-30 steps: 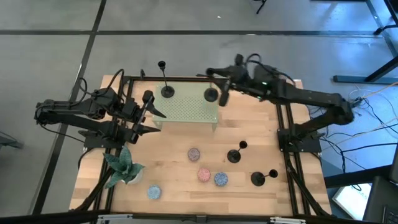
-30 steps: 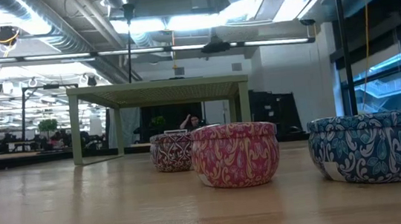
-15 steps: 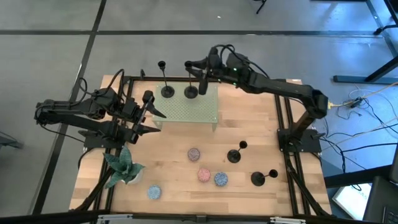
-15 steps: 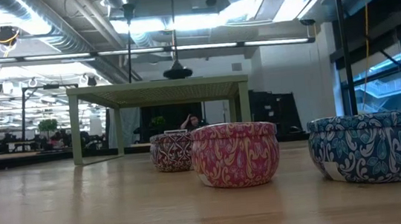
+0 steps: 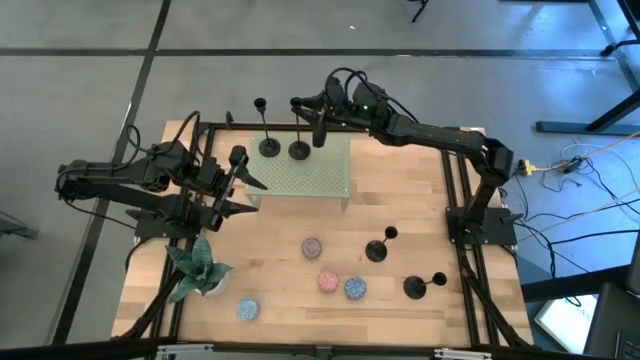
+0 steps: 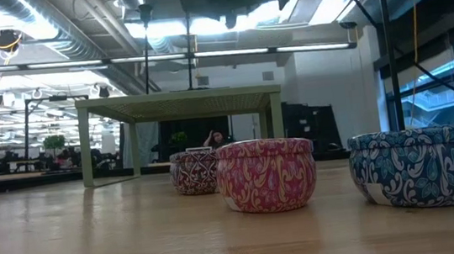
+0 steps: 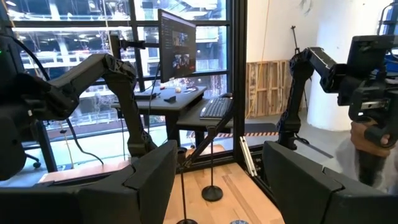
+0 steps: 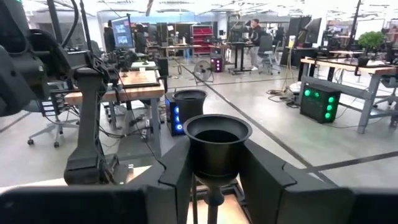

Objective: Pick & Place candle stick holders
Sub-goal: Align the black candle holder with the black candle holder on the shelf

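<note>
Slim black candle stick holder (image 5: 300,148) held upright over the green perforated riser shelf (image 5: 305,176).

Stem vertical, cup (image 8: 217,144) clamped between the narrowly parted fingers of the right gripper (image 5: 318,130), base just beside a second holder (image 5: 268,146) standing on the shelf's far edge. Little room toward that neighbour; open shelf on the other side. Left gripper (image 5: 240,182) well open, empty, waiting near the shelf's left end.

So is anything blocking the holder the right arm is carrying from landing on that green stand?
Nothing visible does. The right gripper holds the candle stick holder over the green stand, with a second holder close beside it, not beneath.
</note>
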Robot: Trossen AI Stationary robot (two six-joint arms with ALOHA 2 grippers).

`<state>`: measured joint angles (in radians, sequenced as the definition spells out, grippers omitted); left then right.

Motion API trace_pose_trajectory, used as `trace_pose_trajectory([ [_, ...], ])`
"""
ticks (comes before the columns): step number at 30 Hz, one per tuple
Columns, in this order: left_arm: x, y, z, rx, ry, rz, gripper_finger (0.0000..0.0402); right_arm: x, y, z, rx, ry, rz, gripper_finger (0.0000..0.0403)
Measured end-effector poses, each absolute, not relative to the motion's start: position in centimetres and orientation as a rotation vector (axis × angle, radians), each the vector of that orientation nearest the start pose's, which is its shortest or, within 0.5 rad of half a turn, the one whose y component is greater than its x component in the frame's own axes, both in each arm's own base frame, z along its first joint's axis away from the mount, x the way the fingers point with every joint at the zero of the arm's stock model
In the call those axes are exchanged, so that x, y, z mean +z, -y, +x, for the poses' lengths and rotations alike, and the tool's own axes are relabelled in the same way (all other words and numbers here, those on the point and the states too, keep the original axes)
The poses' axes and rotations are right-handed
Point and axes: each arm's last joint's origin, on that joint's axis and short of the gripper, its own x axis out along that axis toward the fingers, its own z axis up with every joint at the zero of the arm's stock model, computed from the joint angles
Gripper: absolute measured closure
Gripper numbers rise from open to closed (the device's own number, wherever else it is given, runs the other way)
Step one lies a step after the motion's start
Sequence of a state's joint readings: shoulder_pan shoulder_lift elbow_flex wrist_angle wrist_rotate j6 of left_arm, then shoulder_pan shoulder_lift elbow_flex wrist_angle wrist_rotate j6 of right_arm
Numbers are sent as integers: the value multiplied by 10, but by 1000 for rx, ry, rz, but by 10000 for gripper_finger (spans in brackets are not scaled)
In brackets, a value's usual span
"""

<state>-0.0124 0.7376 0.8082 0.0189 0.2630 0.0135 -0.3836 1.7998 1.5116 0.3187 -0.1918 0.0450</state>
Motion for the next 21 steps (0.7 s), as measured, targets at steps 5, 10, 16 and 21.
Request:
trace_pose_trajectory([
  [5,367,10,160,-275,91,25,167,351,155,399,-188,31,8,290],
  [10,367,10,160,-275,90,25,167,348,156,401,-188,18,11,290],
  [16,367,10,160,-275,90,24,167,342,157,404,-188,16,14,290],
  [21,367,10,160,-275,91,25,167,342,157,405,-188,19,13,279],
])
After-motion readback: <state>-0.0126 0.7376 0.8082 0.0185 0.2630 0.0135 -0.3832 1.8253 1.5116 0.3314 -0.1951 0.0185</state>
